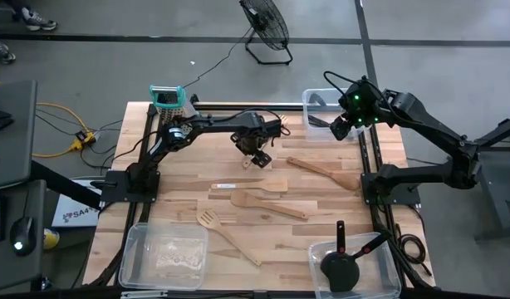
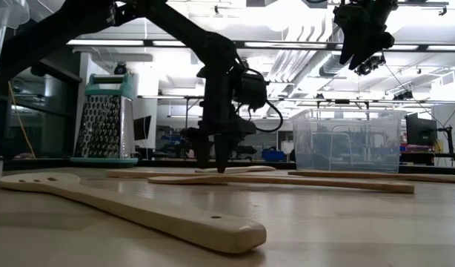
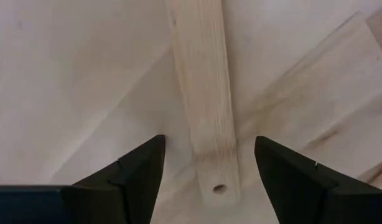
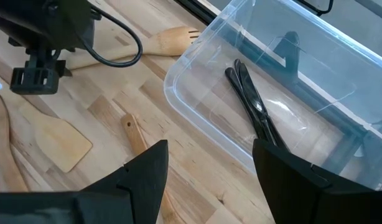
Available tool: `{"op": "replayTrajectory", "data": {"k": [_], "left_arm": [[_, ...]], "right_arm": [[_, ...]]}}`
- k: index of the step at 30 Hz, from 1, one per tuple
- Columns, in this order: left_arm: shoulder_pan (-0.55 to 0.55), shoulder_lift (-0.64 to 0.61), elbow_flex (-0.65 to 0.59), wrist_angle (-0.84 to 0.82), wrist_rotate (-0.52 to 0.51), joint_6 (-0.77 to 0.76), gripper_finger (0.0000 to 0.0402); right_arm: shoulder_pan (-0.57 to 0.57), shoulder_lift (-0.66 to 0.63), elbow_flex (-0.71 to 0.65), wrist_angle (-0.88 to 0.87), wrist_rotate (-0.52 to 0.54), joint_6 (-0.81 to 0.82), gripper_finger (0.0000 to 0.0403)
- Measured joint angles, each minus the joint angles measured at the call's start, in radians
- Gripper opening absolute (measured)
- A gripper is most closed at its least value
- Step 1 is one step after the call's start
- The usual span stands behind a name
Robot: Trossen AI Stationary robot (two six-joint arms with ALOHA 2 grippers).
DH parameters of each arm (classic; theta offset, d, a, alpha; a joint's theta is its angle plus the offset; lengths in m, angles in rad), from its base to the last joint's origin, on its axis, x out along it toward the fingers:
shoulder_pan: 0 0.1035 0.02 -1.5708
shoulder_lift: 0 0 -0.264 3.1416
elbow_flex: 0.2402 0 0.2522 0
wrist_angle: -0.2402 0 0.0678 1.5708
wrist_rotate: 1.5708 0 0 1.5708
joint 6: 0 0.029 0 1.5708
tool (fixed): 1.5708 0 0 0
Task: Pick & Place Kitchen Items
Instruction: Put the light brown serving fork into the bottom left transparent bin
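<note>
Directly beneath the left hand [image 3: 206, 165], between its two spread fingers, lies the end of a pale wooden handle [image 3: 203, 93] with a small hole, flat on the worktop [image 1: 321, 208]. The fingers stand apart on either side of it and hold nothing. Beside this hand rest a wooden spatula [image 1: 257, 184] and a wooden spoon [image 1: 267, 204], with a slotted turner [image 1: 226, 235] well away from it.

Away at the worktop's far corner, the right hand [image 4: 209, 165] hangs open and empty above a clear bin [image 4: 197, 124]. Just below it, inside the bin, lie thin black-handled tools [image 4: 253, 106]. A wooden spatula handle [image 4: 138, 140] lies on the worktop just beside the bin.
</note>
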Motion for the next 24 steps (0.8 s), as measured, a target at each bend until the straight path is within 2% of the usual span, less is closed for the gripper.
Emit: {"op": "replayTrajectory", "data": {"k": [4, 7, 19, 24], "left_arm": [[0.0, -0.008, -0.042, 0.026, 0.0, 0.0, 0.0245], [0.0, -0.011, -0.082, 0.041, 0.015, -0.001, 0.0229], [-0.018, -0.009, -0.136, 0.071, -0.013, -0.001, 0.0089], [-0.024, -0.009, -0.137, 0.071, -0.017, 0.014, 0.0086]], "right_arm": [[0.0, 0.0, 0.0, -0.001, 0.0, 0.0, 0.0226], [0.0, 0.0, 0.0, -0.001, 0.0, 0.0, 0.0226], [0.0, 0.0, 0.0, -0.003, 0.0, 0.0, 0.0226], [0.0, 0.0, 0.0, -0.003, 0.0, 0.0, 0.0226]]}}
